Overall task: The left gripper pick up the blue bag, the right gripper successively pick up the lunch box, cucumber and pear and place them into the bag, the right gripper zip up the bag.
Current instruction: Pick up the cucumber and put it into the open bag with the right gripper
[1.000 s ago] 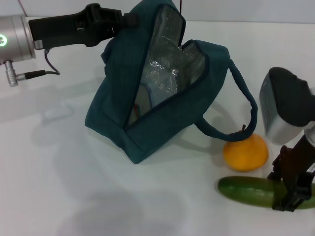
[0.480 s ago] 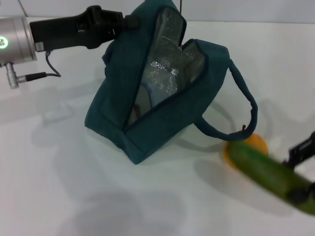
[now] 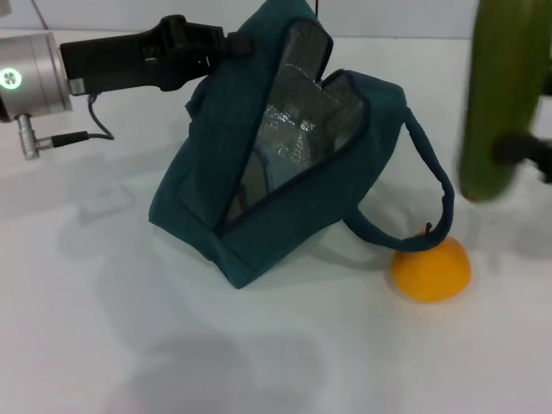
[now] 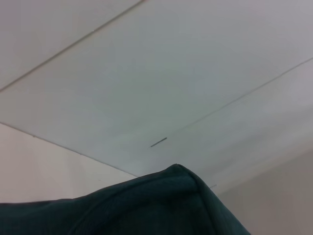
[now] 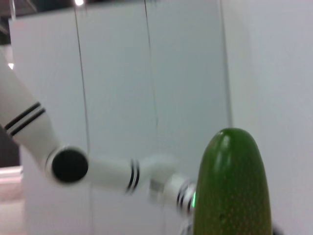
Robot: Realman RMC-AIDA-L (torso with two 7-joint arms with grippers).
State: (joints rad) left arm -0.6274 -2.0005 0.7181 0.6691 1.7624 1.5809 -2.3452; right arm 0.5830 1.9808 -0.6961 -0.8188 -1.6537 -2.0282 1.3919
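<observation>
Blue bag [image 3: 285, 164]: soft dark-teal fabric, crinkled silver foil lining, mouth agape, standing tilted on white desk [image 3: 129, 328]; loop handle drapes toward 4 o'clock. Left gripper [image 3: 226, 41] at 11 o'clock, arm level, fingers clenched on the bag's top edge. Cucumber [image 3: 498, 95]: smooth, dark green, upright in the air at 2 o'clock, grasped by the right gripper [image 3: 526, 155], mostly out of frame. Pear [image 3: 430, 268]: round, orange-yellow, on desk at 4 o'clock under the handle. Right wrist view alone shows the cucumber's pebbled rounded tip [image 5: 234, 186]; left wrist view mostly white panels above bag fabric [image 4: 146, 205].
</observation>
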